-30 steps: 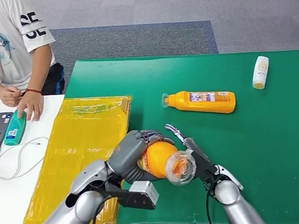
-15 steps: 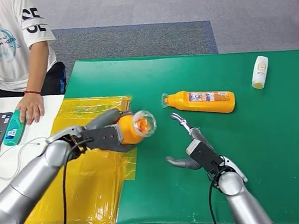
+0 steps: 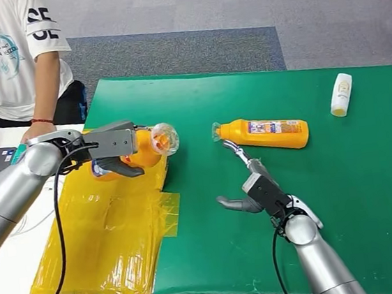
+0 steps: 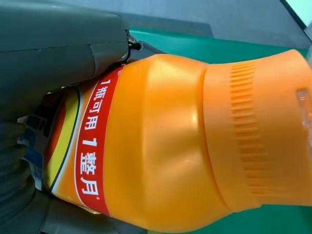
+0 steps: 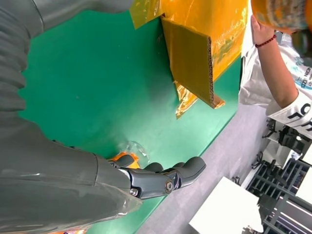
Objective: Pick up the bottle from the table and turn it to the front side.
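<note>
Open room: the green desk is bare across its middle and near right; a second orange bottle lies on its side mid-desk, and a small white bottle lies near the far right edge.
Left edge: a yellow plastic-wrapped cardboard sheet overlaps the desk's left edge, beside a white table where a person sits.
Left hand: the left hand grips the orange bottle around its body, held on its side above the yellow sheet's far end, clear cap toward the desk's middle.
Right hand: the right hand hovers over the desk, holding nothing, fingers spread, fingertips near the lying bottle's cap.
Left wrist view: red label band with white characters on the held bottle, ribbed neck.
Right wrist view: the sheet's corrugated edge is lifted off the green surface.
</note>
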You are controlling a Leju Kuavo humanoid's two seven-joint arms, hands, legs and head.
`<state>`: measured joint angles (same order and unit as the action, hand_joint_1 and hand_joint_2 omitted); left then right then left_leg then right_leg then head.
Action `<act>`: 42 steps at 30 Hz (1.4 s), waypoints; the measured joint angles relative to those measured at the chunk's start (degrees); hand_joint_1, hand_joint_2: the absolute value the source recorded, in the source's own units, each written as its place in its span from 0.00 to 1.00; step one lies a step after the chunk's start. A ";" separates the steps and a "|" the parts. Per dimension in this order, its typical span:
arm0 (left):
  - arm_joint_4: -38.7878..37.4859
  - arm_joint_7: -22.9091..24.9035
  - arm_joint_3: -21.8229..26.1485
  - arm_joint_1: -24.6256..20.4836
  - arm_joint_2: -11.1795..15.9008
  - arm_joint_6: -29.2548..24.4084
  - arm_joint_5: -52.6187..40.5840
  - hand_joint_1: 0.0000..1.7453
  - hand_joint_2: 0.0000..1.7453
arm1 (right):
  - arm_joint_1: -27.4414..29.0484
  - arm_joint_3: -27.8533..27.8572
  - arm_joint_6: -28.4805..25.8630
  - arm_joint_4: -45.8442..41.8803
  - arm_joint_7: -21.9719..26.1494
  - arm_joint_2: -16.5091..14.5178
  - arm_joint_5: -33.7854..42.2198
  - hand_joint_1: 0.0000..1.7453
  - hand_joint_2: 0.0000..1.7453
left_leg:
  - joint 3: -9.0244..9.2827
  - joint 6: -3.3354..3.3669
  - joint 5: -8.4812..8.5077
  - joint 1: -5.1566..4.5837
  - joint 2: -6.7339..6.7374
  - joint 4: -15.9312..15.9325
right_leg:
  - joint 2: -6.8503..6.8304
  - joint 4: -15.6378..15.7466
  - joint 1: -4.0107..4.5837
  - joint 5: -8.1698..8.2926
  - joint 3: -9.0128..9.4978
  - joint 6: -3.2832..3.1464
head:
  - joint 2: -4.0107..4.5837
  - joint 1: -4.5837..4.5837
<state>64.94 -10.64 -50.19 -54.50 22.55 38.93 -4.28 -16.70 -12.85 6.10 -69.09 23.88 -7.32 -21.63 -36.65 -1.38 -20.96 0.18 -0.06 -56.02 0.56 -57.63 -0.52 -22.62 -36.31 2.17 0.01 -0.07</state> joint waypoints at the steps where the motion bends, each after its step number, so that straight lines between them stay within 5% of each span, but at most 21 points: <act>1: -0.08 0.16 -0.73 -0.73 0.33 0.73 1.70 1.00 1.00 | -0.31 -0.05 0.00 0.27 0.02 -0.01 -0.01 0.00 1.00 | 0.00 0.00 0.00 0.00 0.00 0.00 | 0.00 0.00 0.00 0.00 0.00 0.00 | 0.01 0.00; 15: -2.04 0.94 -10.37 -3.69 2.58 6.13 27.86 1.00 1.00 | -5.87 -2.08 -0.13 4.81 0.15 -1.54 0.02 0.00 1.00 | -0.01 0.00 0.00 0.00 -0.01 0.00 | 0.00 -0.01 0.01 0.00 0.00 0.00 | 0.01 0.00; 29: -6.16 1.02 -17.77 -4.16 2.50 6.82 26.25 1.00 1.00 | -7.63 -3.09 -0.13 7.74 -0.28 -2.58 0.68 0.00 1.00 | -0.02 0.00 0.01 0.00 -0.01 0.00 | -0.01 -0.01 0.00 0.00 -0.03 0.00 | -0.01 0.00; 42: -6.27 3.29 -26.75 -12.71 1.18 6.52 21.79 1.00 1.00 | -8.15 -3.11 -0.28 8.39 -0.81 -2.71 0.61 0.00 1.00 | -0.02 0.01 0.01 -0.01 -0.01 -0.02 | 0.00 -0.01 0.00 0.02 -0.02 0.02 | 0.01 -0.01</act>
<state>58.66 -7.35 -76.94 -67.20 23.73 45.45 17.51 -24.85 -15.96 5.81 -60.70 23.07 -10.03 -21.02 -36.67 -1.37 -20.95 0.18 -0.07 -56.04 0.56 -57.64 -0.52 -22.60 -36.33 2.19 0.02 -0.07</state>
